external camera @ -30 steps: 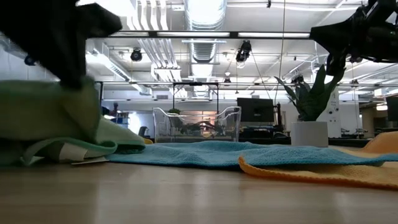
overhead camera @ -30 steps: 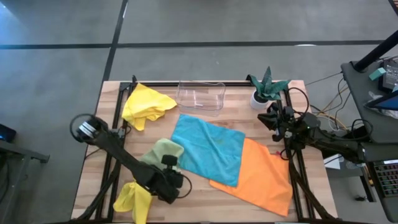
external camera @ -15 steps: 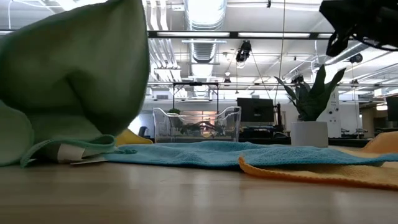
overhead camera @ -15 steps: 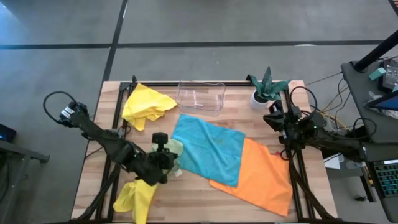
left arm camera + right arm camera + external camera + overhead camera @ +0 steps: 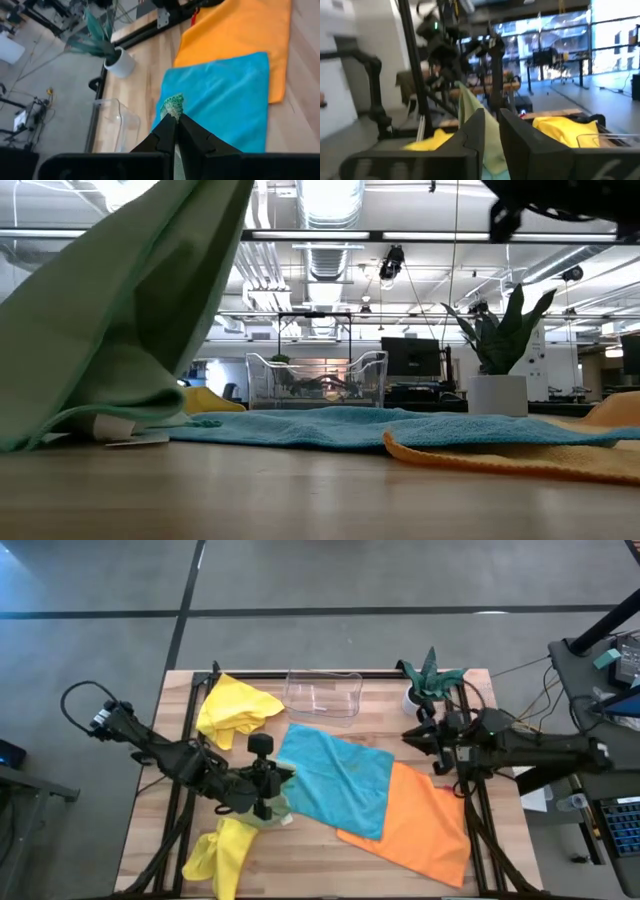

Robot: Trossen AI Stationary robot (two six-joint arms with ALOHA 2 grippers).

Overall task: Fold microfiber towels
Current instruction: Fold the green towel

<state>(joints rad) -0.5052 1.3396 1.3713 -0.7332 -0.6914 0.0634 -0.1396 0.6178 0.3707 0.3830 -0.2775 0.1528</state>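
Green towel: the sage green towel [image 5: 120, 310] hung lifted by one corner, near the front left of the table [image 5: 400, 870], its lower part still resting on the wood beside the blue towel [image 5: 335, 780].
Left claw: the left gripper [image 5: 175, 117] was pinched together on a small tuft of the green towel's edge, held above the blue towel.
Right claw: the right gripper [image 5: 410, 735] hovered at the right side of the table near the plant [image 5: 432, 675], holding nothing; its fingers stood only a little apart in its wrist view, and I could not tell for sure whether they were parted or closed.
Other towels: the orange towel [image 5: 420, 820] lay flat with the blue one overlapping its edge; one yellow towel [image 5: 235, 705] sat crumpled at the back left, near the clear tray [image 5: 325, 690], and another yellow towel [image 5: 218, 858] lay at the front left edge.
Handling: the cloth looked light, limp and soft, draping in folds under its own weight, so it would probably sag and twist if held by one point.
Where to hold: a second corner along the same edge seemed the best place, so the towel could be stretched flat between two grips.
Risk: a pinch on so little fabric might slip.
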